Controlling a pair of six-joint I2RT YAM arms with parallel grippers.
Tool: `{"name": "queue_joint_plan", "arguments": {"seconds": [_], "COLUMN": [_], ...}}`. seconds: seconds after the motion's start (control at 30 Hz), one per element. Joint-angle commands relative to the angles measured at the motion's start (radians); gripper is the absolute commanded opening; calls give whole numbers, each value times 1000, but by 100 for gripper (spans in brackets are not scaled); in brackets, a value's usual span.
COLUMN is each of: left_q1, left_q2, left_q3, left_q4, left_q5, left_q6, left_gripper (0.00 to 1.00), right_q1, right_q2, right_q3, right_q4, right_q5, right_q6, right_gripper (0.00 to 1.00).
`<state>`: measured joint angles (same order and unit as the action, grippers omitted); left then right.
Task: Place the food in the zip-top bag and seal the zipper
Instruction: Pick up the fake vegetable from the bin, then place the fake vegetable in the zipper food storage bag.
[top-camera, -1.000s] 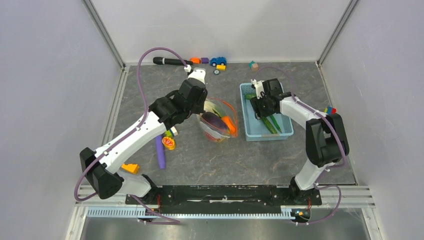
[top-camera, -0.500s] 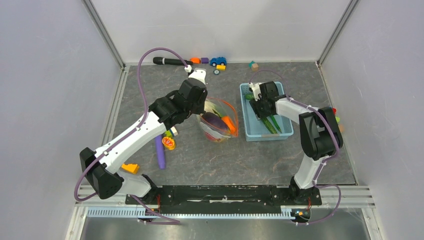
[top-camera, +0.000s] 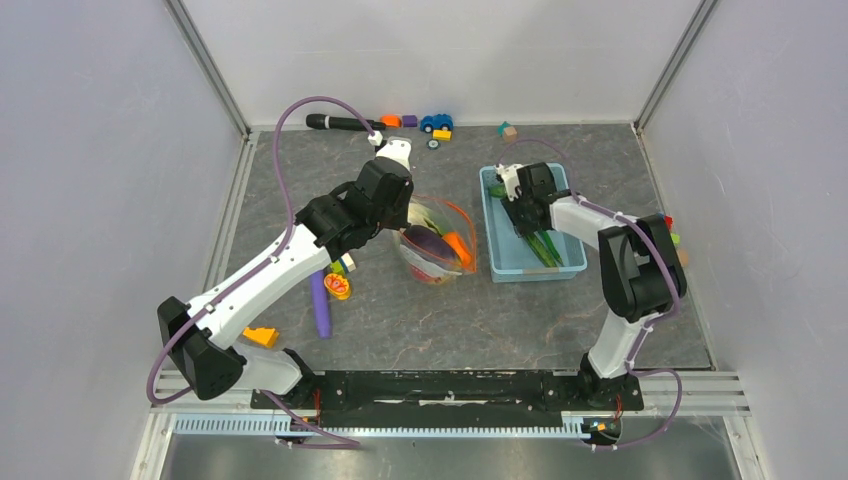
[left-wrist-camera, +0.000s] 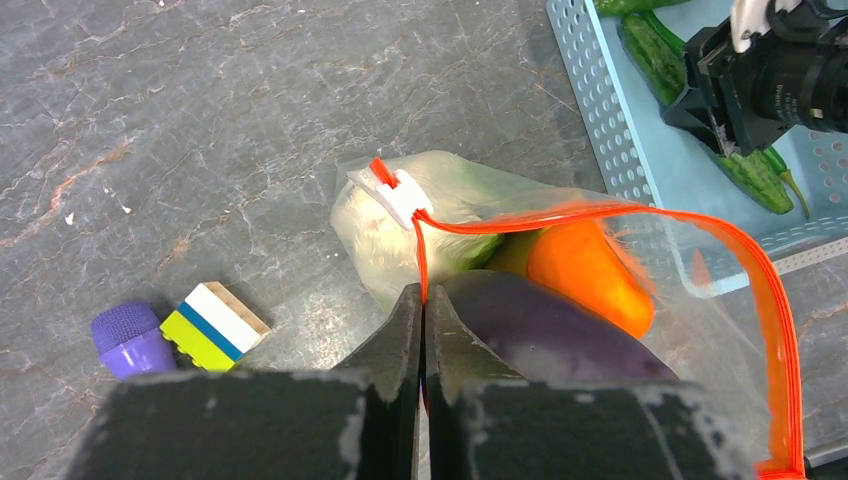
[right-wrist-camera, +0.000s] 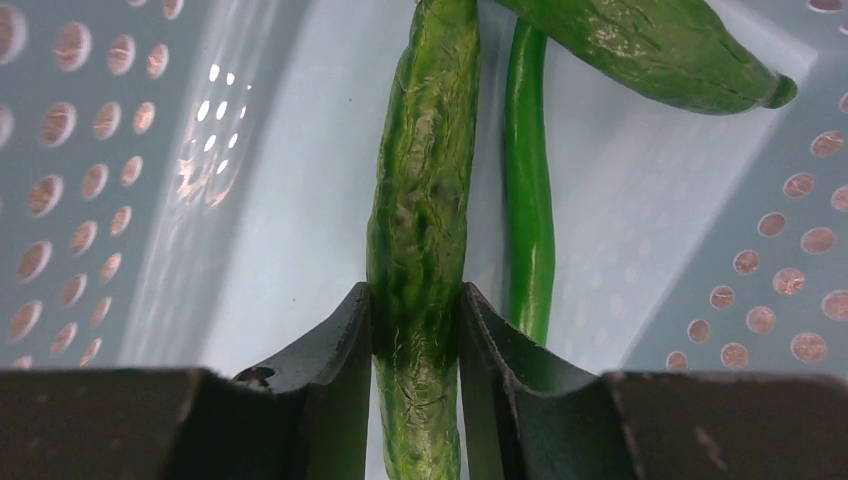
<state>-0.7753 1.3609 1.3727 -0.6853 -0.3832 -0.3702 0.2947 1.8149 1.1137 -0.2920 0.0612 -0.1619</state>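
The zip-top bag (top-camera: 435, 250) lies mid-table with its mouth open. Inside it are a purple eggplant (left-wrist-camera: 560, 335), an orange piece (left-wrist-camera: 585, 270) and pale green cabbage (left-wrist-camera: 385, 250). My left gripper (left-wrist-camera: 423, 290) is shut on the orange-red zipper (left-wrist-camera: 600, 210), just below its white slider (left-wrist-camera: 392, 190). My right gripper (right-wrist-camera: 416, 295) is down in the light blue basket (right-wrist-camera: 100, 200), shut on a green cucumber (right-wrist-camera: 425, 180) that lies lengthwise between the fingers. In the top view the right gripper (top-camera: 528, 222) is over the basket's middle.
Beside the held cucumber lie a thin green stalk (right-wrist-camera: 530, 200) and another cucumber (right-wrist-camera: 650, 45). A long purple stick (top-camera: 320, 305), a red-yellow piece (top-camera: 337, 285) and an orange block (top-camera: 262, 337) sit left of the bag. Toy blocks and a blue car (top-camera: 436, 122) line the back edge.
The right gripper's jaws have closed onto the cucumber in the basket, and that arm has drawn in slightly. The left gripper keeps its hold on the zipper.
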Motion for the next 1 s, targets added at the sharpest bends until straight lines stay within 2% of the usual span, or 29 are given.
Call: {"name": "queue_joint_plan", "arguments": {"seconds": [0.0,0.3,0.37,0.63,0.77,0.87,0.97], "left_q1": [2,2,2,2,2,2,2], "left_q2": [-42,-41,-40,-39,-35,-32,-32], "left_q3": [5,8,8,17,17,18,20], "left_q4": [28,27,26,18,18,9,2], "left_q5": [4,9,6,1,0,-2,-2], "left_q6": [-44,-54,-57,-75,-83,-95,-104], "left_gripper": [2,2,2,2,2,2,2], "right_q1": [4,4,4,48,164,271,314], "right_q2": [-115,-390,-470,-760,-803,-790,-765], "right_q3": [-7,-96,-135,-273,-291,-272,-280], "right_q4": [39,207,296,769,958,999,1078], "right_q5": [-56,-245,-301,-651,-695,-698,-724], "right_q6": [5,20,43,236,305,277,314], "right_gripper": [12,5,1,1,0,0,0]}}
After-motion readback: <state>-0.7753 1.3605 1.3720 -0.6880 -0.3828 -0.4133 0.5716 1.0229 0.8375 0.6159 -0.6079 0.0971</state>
